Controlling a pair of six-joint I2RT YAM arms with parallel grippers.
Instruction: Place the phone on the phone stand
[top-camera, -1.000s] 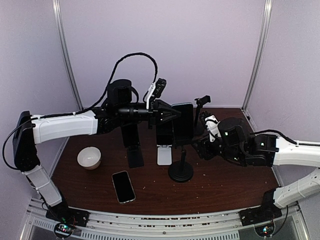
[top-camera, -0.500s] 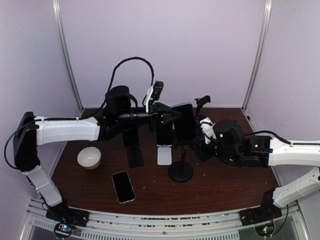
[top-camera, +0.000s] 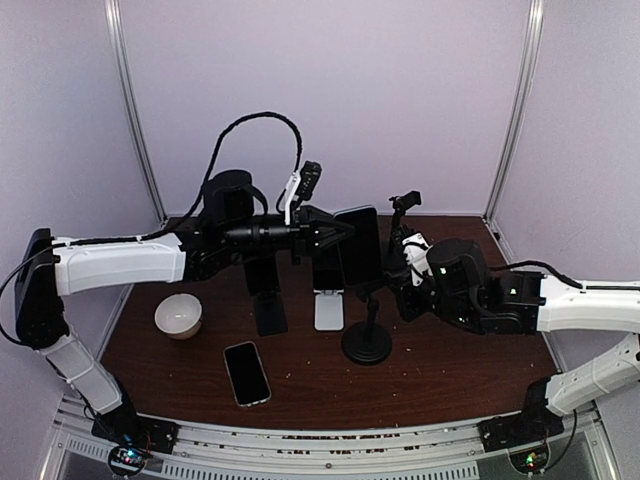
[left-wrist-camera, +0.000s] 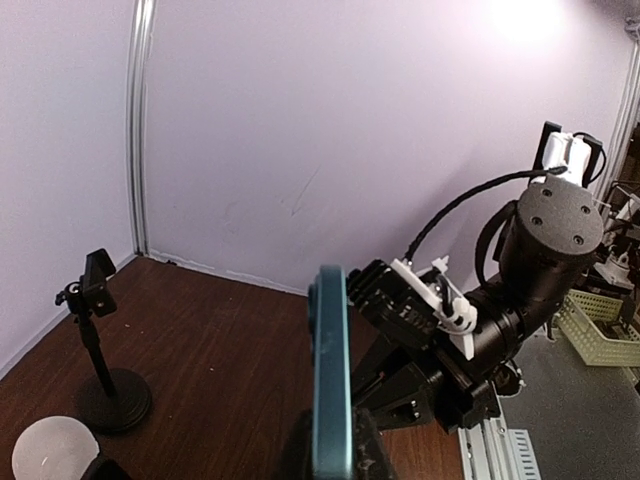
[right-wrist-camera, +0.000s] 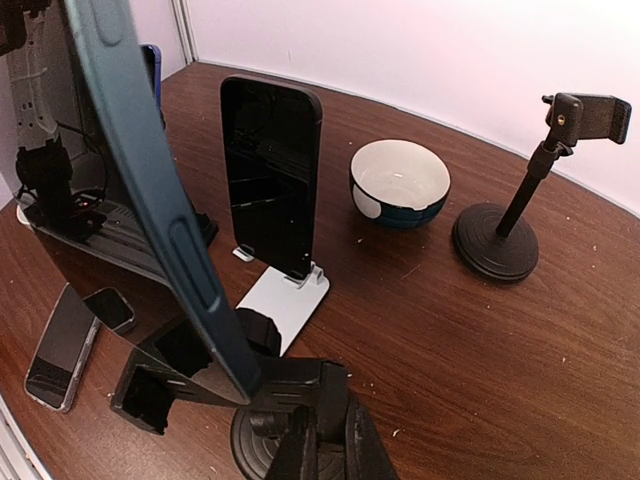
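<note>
Two bowls (top-camera: 178, 315), two pole stands (right-wrist-camera: 497, 238) (one phone (top-camera: 363, 250) gripped)

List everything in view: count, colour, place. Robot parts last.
Phones: four; teal phone in the left tool, dark phone on the white stand, another on the black folding stand, flat phone near the front edge.
Folding stands: two; white stand, black stand beside it, mid-table.
Clamp stands: two, black; centre stand under the teal phone, back stand by the rear wall.
Bowls: two; one on the left side, one white inside, dark blue outside, near the back stand.
Table: one, brown.
Tools: left tool shut on teal phone; right tool shut on centre stand.
</note>
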